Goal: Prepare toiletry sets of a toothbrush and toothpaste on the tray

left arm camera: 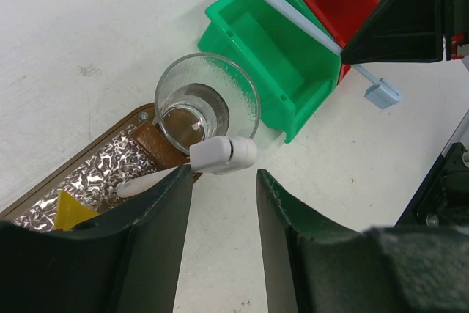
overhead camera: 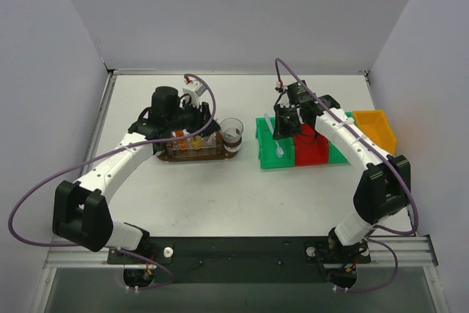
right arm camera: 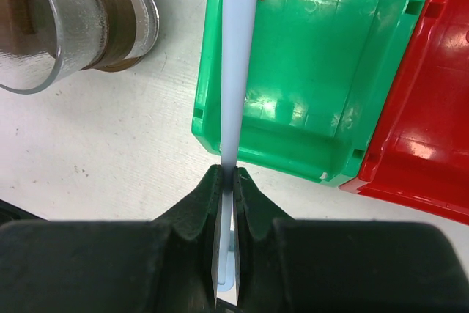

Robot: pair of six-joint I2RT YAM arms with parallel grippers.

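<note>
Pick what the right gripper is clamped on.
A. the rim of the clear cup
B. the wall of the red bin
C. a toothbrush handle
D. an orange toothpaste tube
C: in the right wrist view the right gripper has its jaws pinched shut on the slim pale handle of a toothbrush, which runs up over the green bin.

Robot lab, white-walled enclosure (overhead camera: 242, 12), aluminium rail (overhead camera: 414, 251)

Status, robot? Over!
Right gripper shut on slim white toothbrush, above green plastic bin. Left gripper open at dark brown wooden oval tray. Clear round cup on tray end.
</note>
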